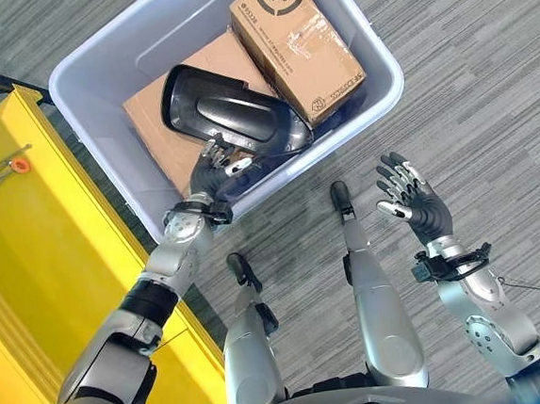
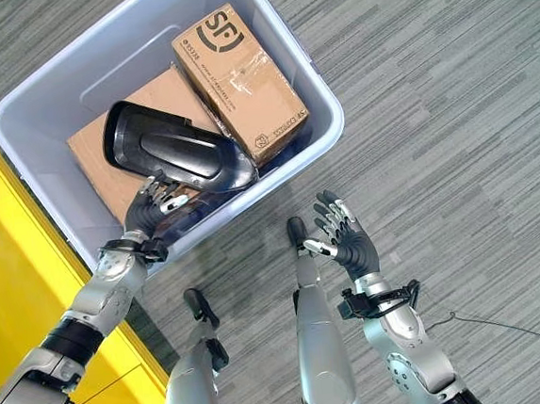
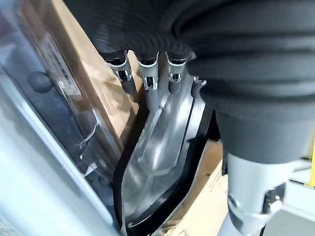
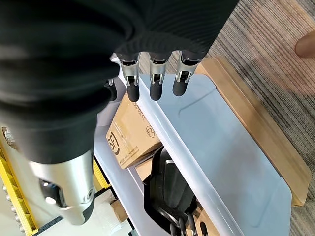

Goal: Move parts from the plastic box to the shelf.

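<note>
**Left hand on the black part inside the plastic box**

Closest to the head camera, the right hand hangs over the grey striped carpet, outside the box and well apart from it. Its fingers are spread and almost straight, palm turned down, and it holds nothing.

The left hand reaches over the near wall of the pale blue-grey plastic box. Its fingers rest on the near edge of a glossy black moulded plastic part, shaped like a long shell with a raised middle. In the left wrist view the fingertips lie on the shiny inner face of this part, but the hand does not grip it.

The part lies tilted inside the box, on a flat brown cardboard sheet. One end leans against a brown cardboard carton sealed with clear tape, which stands in the far corner of the box.

A yellow metal shelf stands just beside the box, on the robot's left.
</note>
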You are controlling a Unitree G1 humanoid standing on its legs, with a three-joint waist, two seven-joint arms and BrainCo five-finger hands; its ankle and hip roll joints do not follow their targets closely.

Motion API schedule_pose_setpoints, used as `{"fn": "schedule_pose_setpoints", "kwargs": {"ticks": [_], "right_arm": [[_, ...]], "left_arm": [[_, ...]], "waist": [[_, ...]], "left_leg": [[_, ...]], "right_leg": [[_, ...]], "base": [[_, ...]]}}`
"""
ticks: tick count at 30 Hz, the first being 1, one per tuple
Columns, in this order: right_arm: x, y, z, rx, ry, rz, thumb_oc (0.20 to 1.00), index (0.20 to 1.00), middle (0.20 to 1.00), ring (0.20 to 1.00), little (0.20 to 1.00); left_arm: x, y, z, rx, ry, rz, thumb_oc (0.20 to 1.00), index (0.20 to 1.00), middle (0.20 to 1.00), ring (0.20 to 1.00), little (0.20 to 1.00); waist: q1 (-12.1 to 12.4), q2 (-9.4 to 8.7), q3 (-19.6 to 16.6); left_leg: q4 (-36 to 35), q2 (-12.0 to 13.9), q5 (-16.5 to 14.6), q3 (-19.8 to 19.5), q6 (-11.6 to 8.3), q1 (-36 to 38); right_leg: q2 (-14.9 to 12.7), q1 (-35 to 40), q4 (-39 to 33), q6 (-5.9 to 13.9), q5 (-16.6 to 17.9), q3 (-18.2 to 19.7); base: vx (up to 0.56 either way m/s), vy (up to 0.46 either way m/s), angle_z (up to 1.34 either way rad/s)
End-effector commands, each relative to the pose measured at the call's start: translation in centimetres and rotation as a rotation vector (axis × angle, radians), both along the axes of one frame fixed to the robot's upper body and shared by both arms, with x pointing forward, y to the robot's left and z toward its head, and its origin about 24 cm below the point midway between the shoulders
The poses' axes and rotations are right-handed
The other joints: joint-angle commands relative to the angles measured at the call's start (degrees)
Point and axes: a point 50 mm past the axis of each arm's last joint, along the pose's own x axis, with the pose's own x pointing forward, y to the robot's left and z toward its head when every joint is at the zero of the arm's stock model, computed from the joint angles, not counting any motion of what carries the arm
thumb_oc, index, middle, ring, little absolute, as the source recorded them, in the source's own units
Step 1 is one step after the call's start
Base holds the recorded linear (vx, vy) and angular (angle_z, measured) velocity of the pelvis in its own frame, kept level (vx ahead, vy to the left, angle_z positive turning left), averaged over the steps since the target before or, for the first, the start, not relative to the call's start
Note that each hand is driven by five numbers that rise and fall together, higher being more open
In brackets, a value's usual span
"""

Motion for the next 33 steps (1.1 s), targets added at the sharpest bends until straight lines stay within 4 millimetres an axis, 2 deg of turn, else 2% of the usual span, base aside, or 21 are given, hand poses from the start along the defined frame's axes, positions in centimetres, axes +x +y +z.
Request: {"fn": "schedule_pose_setpoints", "kwargs": {"ticks": [1, 4, 7, 12, 14, 16, 17, 19, 21, 24, 25, 27, 28, 30, 33], "right_arm": [[0.1, -0.2, 2.3, -0.017, -0.101, 0.014, 1.000, 1.000, 1.000, 1.000, 1.000], [0.2, -0.3, 2.5, -0.024, -0.110, 0.007, 1.000, 1.000, 1.000, 1.000, 1.000], [0.2, -0.6, 3.1, -0.061, -0.142, 0.008, 1.000, 1.000, 1.000, 1.000, 1.000], [0.4, -1.0, 4.8, -0.121, -0.244, 0.006, 1.000, 1.000, 1.000, 1.000, 1.000], [0.7, -0.7, 5.6, -0.122, -0.287, 0.024, 1.000, 1.000, 1.000, 1.000, 1.000], [0.8, -0.1, 7.1, -0.111, -0.369, 0.054, 1.000, 1.000, 1.000, 1.000, 1.000], [1.0, 0.4, 7.9, -0.096, -0.408, 0.081, 1.000, 1.000, 1.000, 1.000, 1.000], [1.1, 1.0, 9.3, -0.085, -0.477, 0.115, 1.000, 1.000, 1.000, 1.000, 1.000], [1.2, 1.9, 10.4, -0.070, -0.528, 0.154, 1.000, 1.000, 1.000, 1.000, 1.000], [1.9, 2.8, 11.5, -0.049, -0.565, 0.172, 1.000, 1.000, 1.000, 1.000, 1.000], [2.3, 3.4, 12.3, -0.029, -0.593, 0.180, 1.000, 1.000, 1.000, 1.000, 1.000], [2.5, 3.7, 12.7, -0.034, -0.614, 0.178, 1.000, 1.000, 1.000, 1.000, 1.000], [3.1, 3.9, 13.7, -0.057, -0.656, 0.154, 1.000, 1.000, 1.000, 1.000, 1.000], [3.6, 4.0, 14.7, -0.084, -0.697, 0.118, 1.000, 1.000, 1.000, 1.000, 1.000], [4.5, 4.3, 15.3, -0.108, -0.709, 0.090, 1.000, 1.000, 1.000, 1.000, 1.000]], "left_arm": [[0.4, 1.8, 3.8, -0.116, -0.160, 0.063, 1.000, 1.000, 1.000, 1.000, 1.000], [-0.4, 2.0, 3.9, -0.144, -0.181, 0.064, 1.000, 1.000, 1.000, 1.000, 1.000], [-2.4, 2.0, 3.4, -0.241, -0.202, 0.033, 1.000, 1.000, 1.000, 1.000, 1.000], [-4.9, 1.0, 4.8, -0.241, -0.323, -0.057, 1.000, 1.000, 1.000, 1.000, 1.000], [-5.5, 1.0, 5.1, -0.216, -0.365, -0.042, 1.000, 1.000, 1.000, 1.000, 1.000], [-6.3, 0.9, 6.3, -0.128, -0.443, -0.037, 1.000, 1.000, 1.000, 1.000, 1.000], [-6.4, 1.0, 6.4, -0.079, -0.465, -0.032, 1.000, 1.000, 1.000, 1.000, 1.000], [-7.0, 1.3, 7.1, -0.004, -0.519, -0.007, 1.000, 1.000, 1.000, 1.000, 1.000], [-7.6, 0.7, 7.3, -0.060, -0.543, -0.022, 1.000, 1.000, 1.000, 1.000, 1.000], [-8.3, 0.0, 8.2, 0.002, -0.603, -0.025, 1.000, 1.000, 1.000, 1.000, 1.000], [-8.5, -0.3, 8.1, -0.037, -0.607, -0.034, 1.000, 1.000, 1.000, 1.000, 1.000], [-8.5, -0.5, 7.9, -0.054, -0.595, -0.037, 1.000, 1.000, 1.000, 1.000, 1.000], [-8.6, -0.6, 8.0, 0.015, -0.604, -0.042, 1.000, 1.000, 1.000, 1.000, 1.000], [-8.6, -0.5, 7.9, -0.001, -0.600, -0.039, 1.000, 1.000, 1.000, 1.000, 1.000], [-8.9, -0.5, 7.8, 0.010, -0.589, -0.051, 1.000, 1.000, 1.000, 1.000, 1.000]], "waist": [[-2.04, 1.17, -0.26], [-1.75, 1.12, -0.56], [-1.05, 0.83, -1.48], [-0.10, 0.50, -2.52], [0.34, 0.15, -2.93], [1.03, -0.36, -3.13], [1.34, -0.91, -3.13], [2.01, -1.42, -3.23], [2.75, -1.90, -3.36], [4.26, -2.59, -3.28], [5.03, -3.00, -3.16], [5.38, -3.19, -3.00], [6.35, -3.59, -2.92], [7.14, -3.91, -2.71], [8.30, -4.49, -2.68]], "left_leg": [[8.15, 1.21, -2.82, -2.14, 0.54, -3.96], [8.39, 1.28, -2.94, -2.30, 0.62, -3.78], [8.22, 1.07, -2.95, -2.76, 0.85, -3.06], [8.05, 0.88, -3.09, -3.58, 1.13, -2.39], [8.12, 0.90, -3.23, -3.96, 1.23, -2.02], [8.10, 0.93, -3.36, -4.38, 1.35, -1.75], [7.95, 0.87, -1.89, -4.21, 1.85, -2.38], [7.80, 0.81, -1.86, -4.62, 1.97, -2.32], [7.42, 0.73, -1.71, -5.11, 2.10, -2.26], [7.27, 0.66, -1.67, -6.06, 2.31, -2.25], [7.46, 0.58, -1.71, -6.66, 2.43, -2.42], [7.54, 0.51, -1.71, -7.03, 2.54, -2.51], [7.73, 0.43, -1.77, -7.83, 2.66, -2.88], [7.87, 0.39, -1.68, -8.40, 2.81, -3.24], [7.90, 0.35, -1.65, -9.07, 2.98, -3.58]], "right_leg": [[-4.12, 2.42, 8.84, 2.93, -8.96, -1.61], [-4.08, 2.88, 8.87, 2.86, -9.15, -1.70], [-4.22, 4.24, 8.49, 2.82, -9.18, -2.10], [-4.35, 5.78, 8.11, 2.81, -9.50, -2.58], [-4.38, 6.60, 8.06, 2.82, -9.77, -2.96], [-4.46, 7.34, 7.99, 2.79, -10.04, -3.33], [-4.56, 6.86, 7.78, 2.50, -8.82, -3.37], [-4.82, 7.55, 7.33, 2.52, -8.77, -3.93], [-5.12, 8.25, 6.84, 2.55, -8.72, -4.64], [-5.43, 9.23, 6.59, 2.49, -8.82, -5.46], [-5.63, 9.82, 6.41, 2.53, -8.86, -6.07], [-5.71, 10.14, 6.36, 2.52, -8.87, -6.36], [-5.89, 10.69, 6.26, 2.60, -9.00, -7.23], [-5.97, 11.06, 6.27, 2.62, -9.03, -7.86], [-6.10, 11.55, 6.19, 2.60, -9.09, -8.63]], "base": [[0.00, 0.000, -0.04], [0.00, 0.000, 0.00], [0.00, 0.013, 0.07], [0.01, 0.017, 0.08], [0.02, 0.010, 0.12], [-0.04, 0.000, 0.12], [-0.09, -0.012, 0.08], [-0.05, -0.003, 0.09], [-0.01, 0.002, 0.16], [-0.01, -0.016, 0.20], [-0.02, -0.012, 0.24], [-0.02, -0.013, 0.28], [-0.01, -0.016, 0.29], [-0.02, -0.012, 0.25], [-0.01, -0.005, 0.23]]}}
